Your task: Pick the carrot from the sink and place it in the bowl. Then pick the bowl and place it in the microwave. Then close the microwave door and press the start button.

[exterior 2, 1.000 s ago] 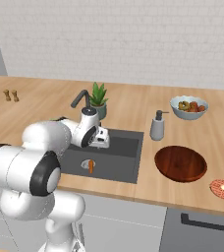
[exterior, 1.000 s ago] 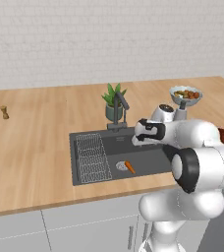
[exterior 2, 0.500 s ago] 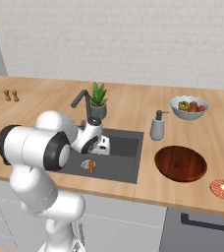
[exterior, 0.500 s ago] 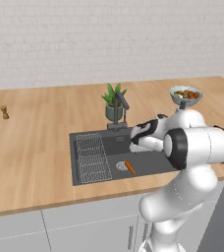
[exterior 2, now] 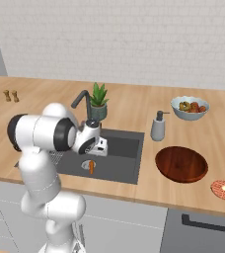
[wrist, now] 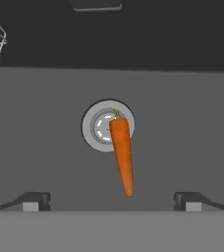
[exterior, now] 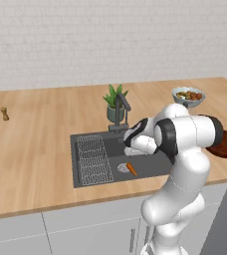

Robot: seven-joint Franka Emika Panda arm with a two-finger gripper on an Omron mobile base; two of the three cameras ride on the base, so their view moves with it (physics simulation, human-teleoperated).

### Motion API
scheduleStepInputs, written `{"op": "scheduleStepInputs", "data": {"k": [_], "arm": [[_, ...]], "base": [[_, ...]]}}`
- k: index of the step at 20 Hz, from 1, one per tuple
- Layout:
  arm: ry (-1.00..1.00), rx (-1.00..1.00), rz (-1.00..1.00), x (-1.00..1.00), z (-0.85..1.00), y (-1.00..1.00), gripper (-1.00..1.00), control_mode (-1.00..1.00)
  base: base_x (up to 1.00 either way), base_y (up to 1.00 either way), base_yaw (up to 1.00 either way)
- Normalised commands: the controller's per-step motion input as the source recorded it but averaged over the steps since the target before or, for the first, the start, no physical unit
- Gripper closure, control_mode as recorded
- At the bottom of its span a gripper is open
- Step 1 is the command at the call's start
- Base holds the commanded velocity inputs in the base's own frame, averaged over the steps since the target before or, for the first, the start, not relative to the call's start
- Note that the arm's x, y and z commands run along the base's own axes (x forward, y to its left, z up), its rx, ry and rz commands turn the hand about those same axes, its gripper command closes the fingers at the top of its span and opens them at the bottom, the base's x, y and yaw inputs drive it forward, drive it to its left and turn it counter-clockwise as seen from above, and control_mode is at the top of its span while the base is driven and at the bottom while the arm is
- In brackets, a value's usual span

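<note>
Carrot (wrist: 122,152) lies flat on the dark floor of the sink (exterior: 150,167), its thick end overlapping the round silver drain (wrist: 100,126). Above it hangs the tool (wrist: 111,201), jaws spread wide apart and empty. Reddish-brown bowl (exterior 2: 181,163) sits on the desk (exterior 2: 134,104) beside the sink.

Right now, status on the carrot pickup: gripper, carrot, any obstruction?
Gripper open, above the sink floor, nothing held. Carrot lies flat, thick end over the drain. Nothing between fingertips and carrot; wire rack off to one side.
</note>
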Motion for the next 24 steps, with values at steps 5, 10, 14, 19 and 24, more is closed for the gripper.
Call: {"op": "scheduleStepInputs", "data": {"k": [5,10,14,19,24], "arm": [[0.00,0.01,0.03,0.38,-0.25,-0.07,-1.00,-1.00],[0.00,0.03,0.06,0.24,-0.31,-0.08,-1.00,-1.00],[0.00,0.02,0.02,0.01,-0.36,0.00,-1.00,-1.00],[0.03,0.00,0.00,0.00,-0.29,0.14,-1.00,-1.00],[0.00,0.00,0.00,0.08,-0.24,0.08,-1.00,-1.00]], "base": [[0.00,0.00,0.00],[0.00,0.00,0.00],[0.00,0.00,0.00],[0.00,0.00,0.00],[0.00,0.00,0.00]]}}
